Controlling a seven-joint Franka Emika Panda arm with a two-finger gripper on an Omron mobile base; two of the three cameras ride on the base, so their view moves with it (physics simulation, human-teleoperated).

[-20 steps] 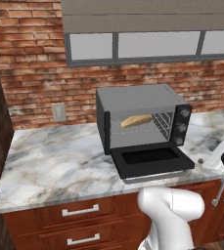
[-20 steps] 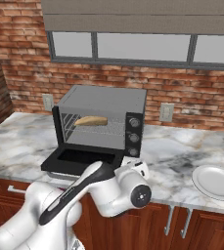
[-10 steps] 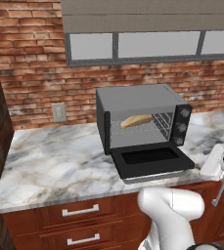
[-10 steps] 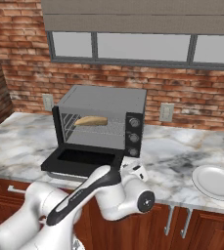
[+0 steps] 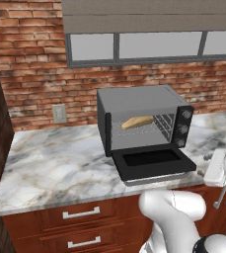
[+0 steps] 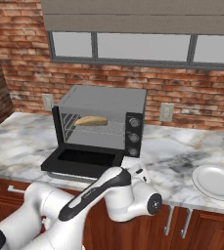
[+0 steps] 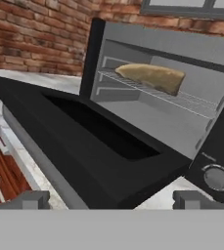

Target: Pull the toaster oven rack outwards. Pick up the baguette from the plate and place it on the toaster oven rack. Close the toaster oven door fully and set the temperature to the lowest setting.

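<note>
Black toaster oven [image 5: 144, 121] sits on the marble counter [image 5: 60, 163], w/ its toaster oven door [image 5: 151, 162] dropped flat in front. Baguette [image 5: 137, 122] already lies on the toaster oven rack [image 5: 141, 129] inside the oven, long way running side to side. Plate [image 6: 216, 181] is off to the oven's right, nothing on it.

Gripper [image 7: 113, 199] hangs low, just in front of the oven's door edge, fingers spread all the way, holding nothing. From the gripper, the door lies ahead and a bit to one side, its long edge running across the oven's front. The three knobs [image 6: 133, 136] sit on the oven's right side.

Next job is prob. lifting that door edge up toward the oven, then turning the temp knob.
</note>
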